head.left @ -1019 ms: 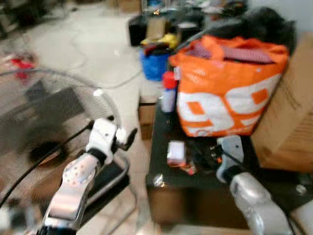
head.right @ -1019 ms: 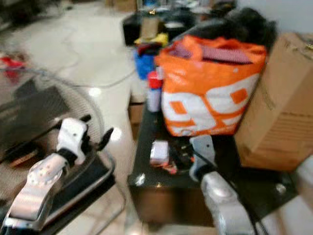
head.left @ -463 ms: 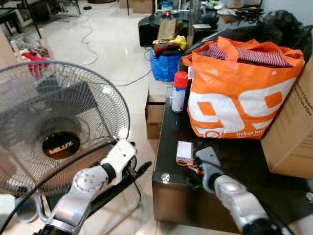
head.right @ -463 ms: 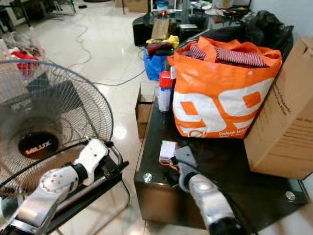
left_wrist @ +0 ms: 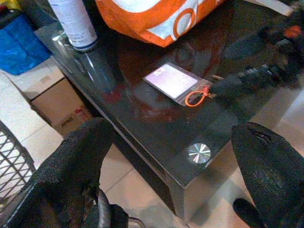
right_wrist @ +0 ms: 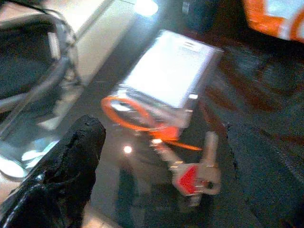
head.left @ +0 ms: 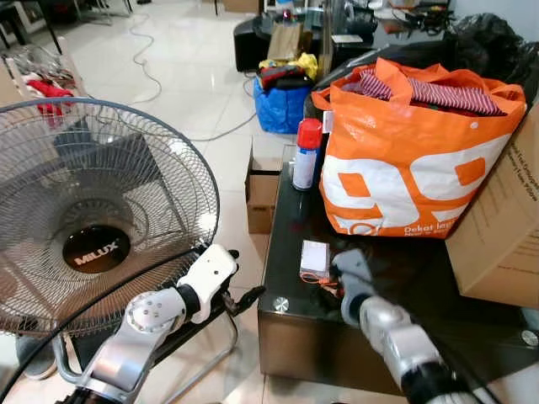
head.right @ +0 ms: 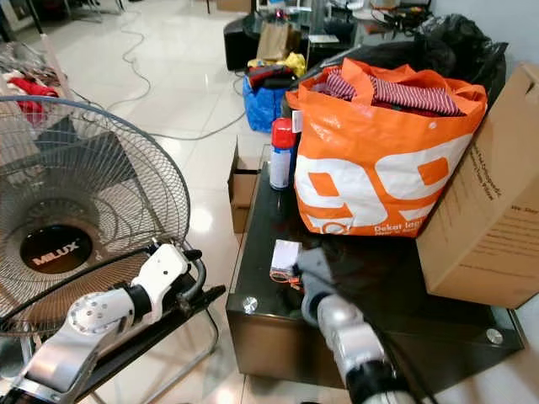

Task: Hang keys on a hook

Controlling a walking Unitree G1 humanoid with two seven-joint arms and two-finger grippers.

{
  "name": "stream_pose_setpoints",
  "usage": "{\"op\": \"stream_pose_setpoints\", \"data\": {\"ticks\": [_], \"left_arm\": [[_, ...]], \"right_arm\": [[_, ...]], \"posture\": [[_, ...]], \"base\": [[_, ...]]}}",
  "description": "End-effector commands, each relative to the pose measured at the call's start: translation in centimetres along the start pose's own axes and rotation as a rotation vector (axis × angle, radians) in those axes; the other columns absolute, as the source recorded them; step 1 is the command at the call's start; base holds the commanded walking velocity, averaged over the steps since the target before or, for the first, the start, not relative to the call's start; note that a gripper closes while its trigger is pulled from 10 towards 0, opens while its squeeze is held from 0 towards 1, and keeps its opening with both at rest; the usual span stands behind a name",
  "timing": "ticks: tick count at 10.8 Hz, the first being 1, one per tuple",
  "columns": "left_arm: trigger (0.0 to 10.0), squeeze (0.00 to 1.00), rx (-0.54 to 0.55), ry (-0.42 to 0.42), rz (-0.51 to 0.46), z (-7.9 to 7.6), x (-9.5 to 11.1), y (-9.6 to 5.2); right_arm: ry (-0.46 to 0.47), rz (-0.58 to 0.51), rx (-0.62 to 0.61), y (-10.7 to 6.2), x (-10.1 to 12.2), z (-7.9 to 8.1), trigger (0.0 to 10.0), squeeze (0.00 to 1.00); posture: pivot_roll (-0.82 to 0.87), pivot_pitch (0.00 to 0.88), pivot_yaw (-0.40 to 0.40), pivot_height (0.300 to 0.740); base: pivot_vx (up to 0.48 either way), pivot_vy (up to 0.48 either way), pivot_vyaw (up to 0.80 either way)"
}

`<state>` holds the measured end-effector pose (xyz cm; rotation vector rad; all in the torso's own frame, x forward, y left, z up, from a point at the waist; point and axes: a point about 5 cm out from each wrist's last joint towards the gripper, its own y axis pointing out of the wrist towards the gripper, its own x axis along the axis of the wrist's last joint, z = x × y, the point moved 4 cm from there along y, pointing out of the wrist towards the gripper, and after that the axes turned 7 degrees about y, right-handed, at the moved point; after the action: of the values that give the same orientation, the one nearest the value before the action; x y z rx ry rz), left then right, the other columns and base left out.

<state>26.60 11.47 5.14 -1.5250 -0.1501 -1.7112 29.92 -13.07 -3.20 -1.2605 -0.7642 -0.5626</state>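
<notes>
Fan [head.left: 101, 219] with a round wire cage stands on the floor at the robot's left, and it is the biggest thing here. Right of it is a low black table [head.left: 387, 337] with a shiny glass top. On the far right, a big brown cardboard box [head.left: 501, 227] sits on the table. Next to the box is a fat orange and white bag [head.left: 413, 160], stuffed with striped clothes. A white spray can [head.left: 306, 156] with a red cap stands on the table, just beside the bag on its left. A small open cardboard box [head.left: 263, 185] sits on the floor at the table's far left corner, and a blue bag [head.left: 282, 105] lies on the floor behind it.

Both silver arms reach out in front. The left gripper [head.left: 232, 290] hangs over a black metal chair frame [head.left: 189, 337], close to the table's near left corner. Its black fingers [left_wrist: 71, 166] are spread wide apart with nothing between them. The right gripper [right_wrist: 161, 156] is low over the table, right above the keys. Its two fingers [right_wrist: 71, 156] are apart, one on each side of the keys, not squeezing them.

The keys [right_wrist: 197, 173] lie flat on the glass near the table's front edge. One has a red head. An orange loop [right_wrist: 126, 111] ties them to a small white card [right_wrist: 171, 76] in a clear holder.
</notes>
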Motion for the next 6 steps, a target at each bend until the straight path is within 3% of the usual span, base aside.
{"op": "stream_pose_setpoints", "data": {"ticks": [1,2,3,4,5,6], "left_arm": [[10.0,0.0,-0.032,0.008,-0.006,-0.4,0.2,-0.1],[10.0,0.0,-0.043,0.01,-0.007,-0.5,0.2,-0.1],[10.0,0.0,-0.052,0.008,-0.011,-0.5,0.3,0.0],[10.0,0.0,-0.061,0.007,-0.012,-0.6,0.4,0.0],[10.0,0.0,-0.098,0.012,-0.009,-0.8,0.5,0.1],[10.0,0.0,-0.111,0.015,-0.008,-0.9,0.5,0.0]], "right_arm": [[0.019,0.008,-0.057,0.1,-0.3,-1.1,10.0,0.0],[0.016,0.021,-0.079,0.1,-0.5,-1.6,10.0,0.0],[-0.001,0.041,-0.098,0.0,-0.9,-2.0,8.4,0.0],[-0.006,0.052,-0.11,0.0,-1.1,-2.2,4.1,0.0],[0.02,0.077,-0.142,0.0,-1.7,-2.7,1.5,0.0],[0.045,0.082,-0.136,0.1,-1.8,-2.6,2.4,0.0]], "posture": [[0.0,0.025,0.021,0.74],[0.0,0.027,0.023,0.74],[0.0,0.029,0.026,0.74],[0.0,0.031,0.028,0.74],[0.0,0.033,0.031,0.74],[0.0,0.034,0.033,0.74]], "base": [[0.0,0.0,0.0],[0.0,0.0,0.0],[0.0,0.0,0.0],[0.0,0.0,0.0],[0.0,0.0,0.0],[0.0,0.0,0.0]]}}
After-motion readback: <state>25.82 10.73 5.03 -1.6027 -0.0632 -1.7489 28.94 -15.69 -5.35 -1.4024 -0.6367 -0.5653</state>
